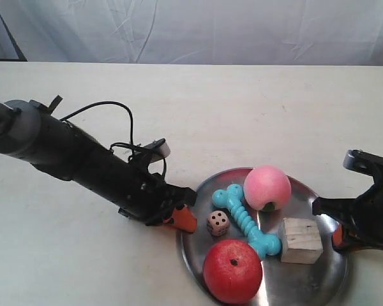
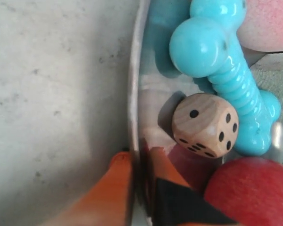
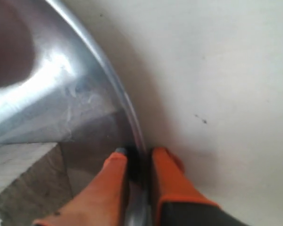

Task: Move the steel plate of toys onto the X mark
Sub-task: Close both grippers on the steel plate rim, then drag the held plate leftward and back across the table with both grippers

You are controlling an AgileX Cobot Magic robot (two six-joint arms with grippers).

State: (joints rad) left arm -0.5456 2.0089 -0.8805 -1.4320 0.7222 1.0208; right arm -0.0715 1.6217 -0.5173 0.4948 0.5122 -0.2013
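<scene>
Grasp done: left gripper & right gripper each pinched on steel plate rim, opp. sides. Plate w/ toys near-right on table. X mark not visible; lift + carry pending.

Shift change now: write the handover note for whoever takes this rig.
Left hand: shut across the rim of the large round shiny steel plate, beside the beige dotted die.
Right hand: shut on the opposite rim, by the pale wooden cube.
Red apple, pink peach and turquoise ribbed bone also sit on the plate.
Done: both grips.
Left: carry the plate to the X mark, which no view shows.
</scene>
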